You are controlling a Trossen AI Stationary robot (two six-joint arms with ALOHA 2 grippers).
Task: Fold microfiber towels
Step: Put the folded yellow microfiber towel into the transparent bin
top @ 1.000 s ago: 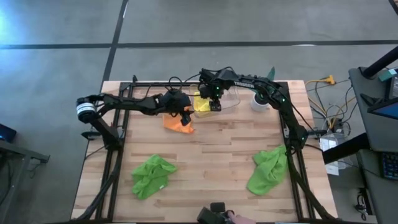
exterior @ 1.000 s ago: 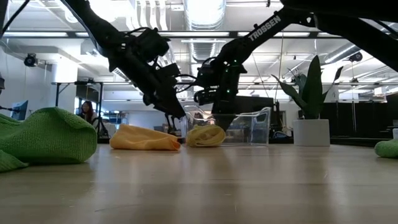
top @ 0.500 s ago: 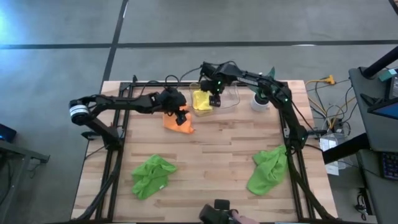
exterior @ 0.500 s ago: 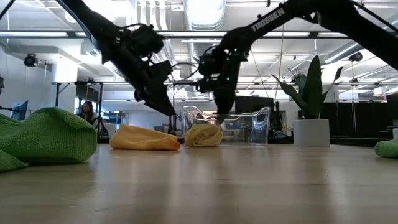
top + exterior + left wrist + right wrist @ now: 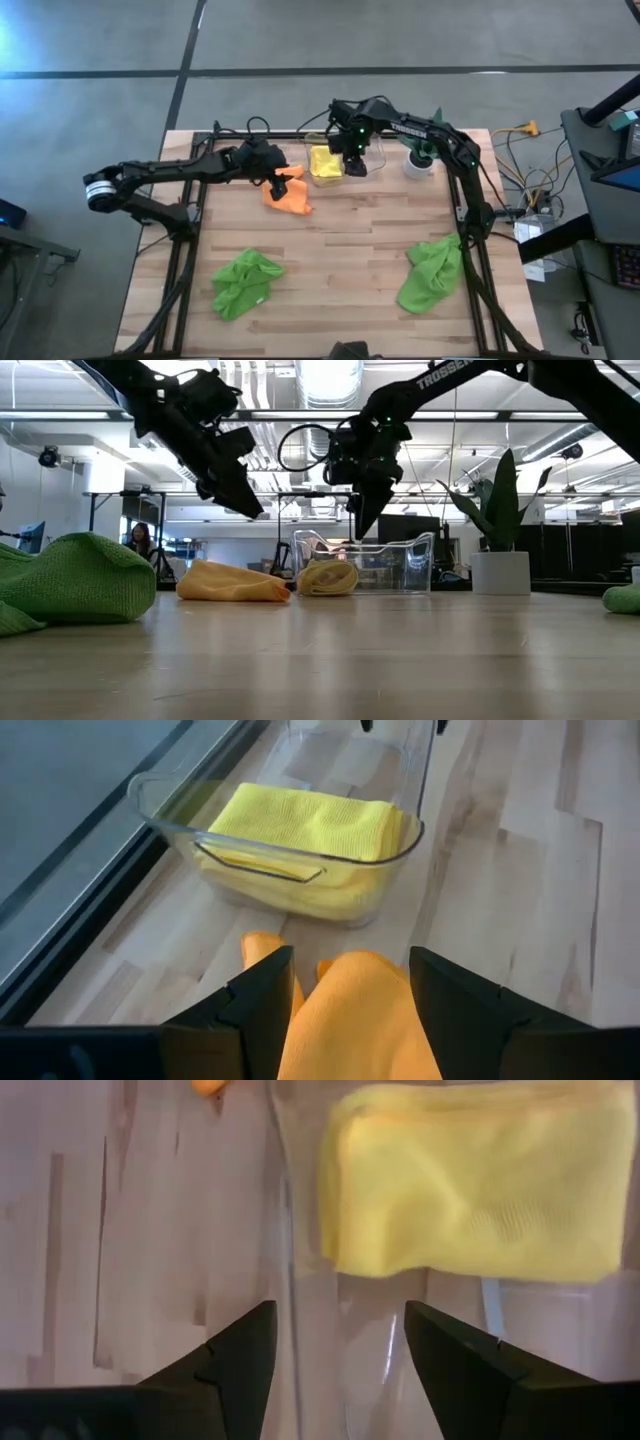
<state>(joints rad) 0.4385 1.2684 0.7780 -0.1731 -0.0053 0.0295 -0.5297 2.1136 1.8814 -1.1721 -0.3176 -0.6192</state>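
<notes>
A folded yellow towel [image 5: 325, 162] [image 5: 470, 1175] lies in the left end of a clear plastic bin [image 5: 376, 154] [image 5: 400, 565] at the table's far side. Beside it an orange towel [image 5: 288, 193] [image 5: 232, 584] lies bunched on the wood. Two lime green towels [image 5: 245, 282] [image 5: 432, 272] lie crumpled near the front. My left gripper [image 5: 282, 181] [image 5: 350, 982] hangs open above the orange towel, clear of it. My right gripper [image 5: 355, 168] [image 5: 340, 1350] hangs open above the bin, pointing steeply down, with nothing between its fingers.
A spiky green plant in a white pot [image 5: 418, 160] [image 5: 500, 538] stands just right of the bin. A black frame rail [image 5: 300, 133] runs along the table's far edge. Bare wood [image 5: 340, 250] lies between the two green towels.
Both grippers have risen. My left gripper has lifted off the orange towel and drawn back toward the table's left edge. My right gripper has come up out of the bin and tipped further downward. The yellow and orange towels have stayed where they lay.
</notes>
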